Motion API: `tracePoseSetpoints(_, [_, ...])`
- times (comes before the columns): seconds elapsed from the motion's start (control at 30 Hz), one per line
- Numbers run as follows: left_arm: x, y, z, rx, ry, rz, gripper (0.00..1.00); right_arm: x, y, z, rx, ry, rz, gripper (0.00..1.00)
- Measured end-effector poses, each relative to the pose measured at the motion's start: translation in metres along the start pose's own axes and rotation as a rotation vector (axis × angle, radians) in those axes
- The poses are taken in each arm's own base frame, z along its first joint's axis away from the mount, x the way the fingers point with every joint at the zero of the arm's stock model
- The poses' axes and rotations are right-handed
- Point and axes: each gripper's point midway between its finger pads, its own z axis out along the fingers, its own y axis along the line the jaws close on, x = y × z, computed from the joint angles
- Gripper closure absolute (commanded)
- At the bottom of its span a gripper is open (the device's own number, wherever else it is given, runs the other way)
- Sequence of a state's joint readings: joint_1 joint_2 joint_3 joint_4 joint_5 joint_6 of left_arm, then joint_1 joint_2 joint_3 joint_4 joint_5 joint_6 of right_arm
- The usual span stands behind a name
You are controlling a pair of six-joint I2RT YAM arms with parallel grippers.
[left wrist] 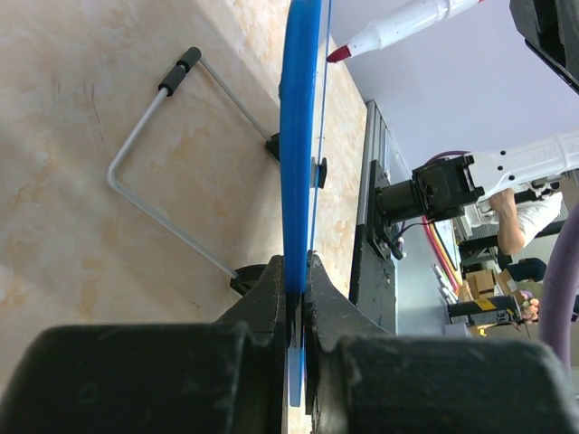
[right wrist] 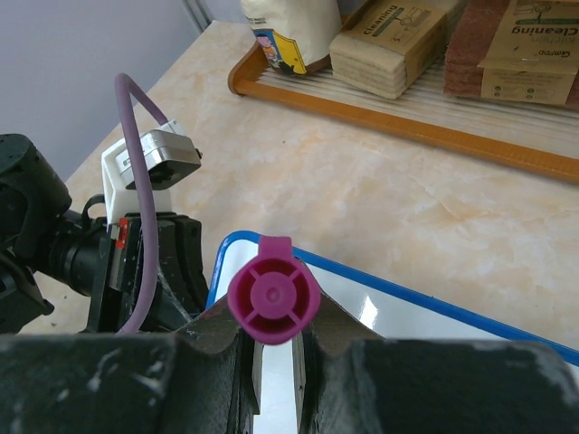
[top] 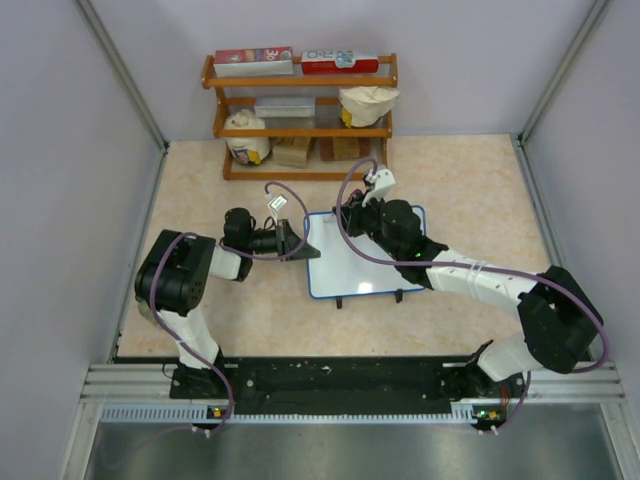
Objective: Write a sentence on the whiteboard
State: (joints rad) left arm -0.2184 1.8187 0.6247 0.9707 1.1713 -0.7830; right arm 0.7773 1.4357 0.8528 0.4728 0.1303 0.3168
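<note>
Whiteboard [top: 362, 268] [left wrist: 298, 136] [right wrist: 409, 318] sits on the beige tabletop [top: 195, 185] in front of the wooden shelf [top: 300, 176] [right wrist: 380, 122], just off its right half, on the side toward the arm bases. The blue frame is partly visible from the top camera. The board face is mostly white, and any writing is too small to read.

Left gripper [top: 296, 243] [left wrist: 297, 282] is clamped on the board's blue edge, on the end under the shelf's middle. Left wrist view shows both fingers pinching the frame edge-on. A bent wire stand [left wrist: 137, 131] with black grips runs out behind the board.

Right gripper [top: 358, 214] [right wrist: 276, 354] is closed around a marker [left wrist: 407, 22] [right wrist: 271, 303] over the board's corner nearest the shelf. The magenta cap end points at the wrist camera. The left wrist view shows a white barrel and a red tip right at the board face. Can't tell if the tip actually touches.

The shelf's bottom tier carries a white bag [top: 246, 137] [right wrist: 289, 27] and packs labelled "Cleaning" [right wrist: 398, 45].
</note>
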Motion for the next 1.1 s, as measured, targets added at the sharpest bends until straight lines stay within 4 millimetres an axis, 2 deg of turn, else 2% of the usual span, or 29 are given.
tracePoseSetpoints(0.27, [0.000,0.000,0.000,0.005,0.000,0.004,1.00,-0.004,0.000,0.001,0.001,-0.015,0.002,1.00])
tracePoseSetpoints(0.57, [0.000,0.001,0.000,0.004,0.000,-0.009,1.00,0.002,0.000,0.007,0.005,-0.005,0.001,1.00])
tracePoseSetpoints(0.93, [0.001,0.001,0.000,0.006,0.001,-0.015,1.00,0.003,-0.001,0.007,0.008,-0.005,0.001,1.00])
tracePoseSetpoints(1.1, [0.002,0.002,0.000,0.005,0.002,-0.024,1.00,0.010,-0.002,0.004,0.004,-0.006,0.012,1.00])
